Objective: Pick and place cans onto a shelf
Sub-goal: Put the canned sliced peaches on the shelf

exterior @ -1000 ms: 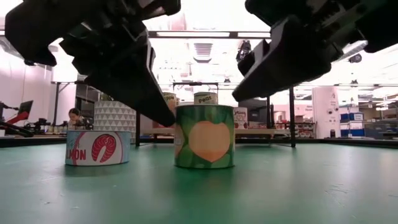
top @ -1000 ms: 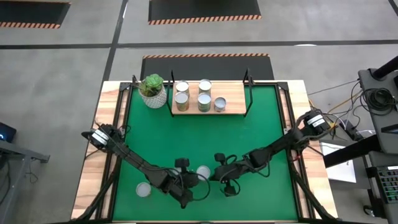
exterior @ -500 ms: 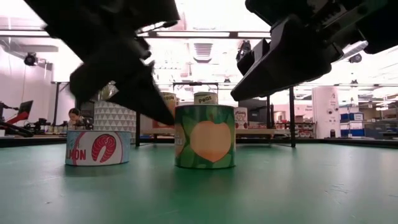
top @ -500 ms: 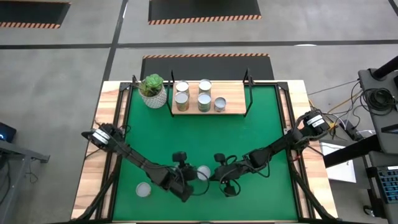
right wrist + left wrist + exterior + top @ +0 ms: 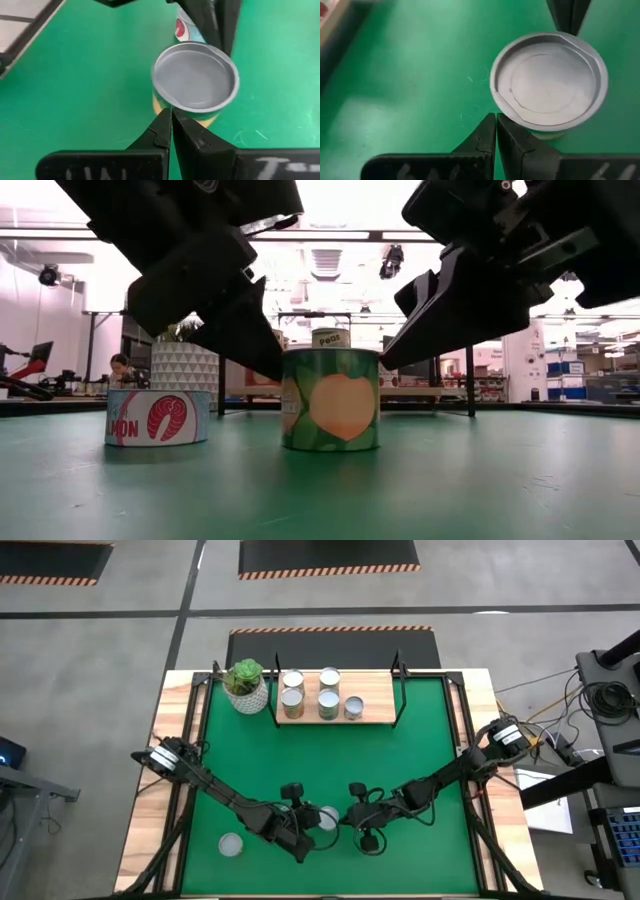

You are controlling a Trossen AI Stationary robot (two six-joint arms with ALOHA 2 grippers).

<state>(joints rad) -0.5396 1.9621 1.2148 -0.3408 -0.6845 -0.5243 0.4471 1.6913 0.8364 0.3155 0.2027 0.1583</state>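
Observation:
A green-labelled can [image 5: 327, 818] with a peach-coloured heart [image 5: 330, 400] stands upright on the green mat near the front edge. My left gripper [image 5: 311, 825] is shut, its tips [image 5: 272, 370] at the can's upper left side. My right gripper [image 5: 344, 820] is shut, its tips [image 5: 388, 363] at the upper right side. A low salmon can [image 5: 158, 417] stands to the left [image 5: 230, 845]. The shelf [image 5: 375, 715] at the far edge carries several cans [image 5: 305, 690]. My left gripper slants down from the table's left, its shut fingertips [image 5: 496, 120] at the can's top rim [image 5: 495, 95]; whether they touch it I cannot tell. My right gripper slants down from the table's right, its shut fingertips [image 5: 171, 114] at the rim [image 5: 162, 102]; whether they touch it I cannot tell. The can stands flat on the mat.
A white pot with a green plant [image 5: 246, 687] stands left of the shelf. Black posts [image 5: 400, 690] rise at the shelf's ends. Wooden table borders [image 5: 150, 810] frame the mat. Open mat lies between the can and the shelf.
My right gripper has tipped and sunk until its tips are at the can's upper right side. My left arm has swung a little toward the can, its tips staying at the upper left side. The can has kept its place.

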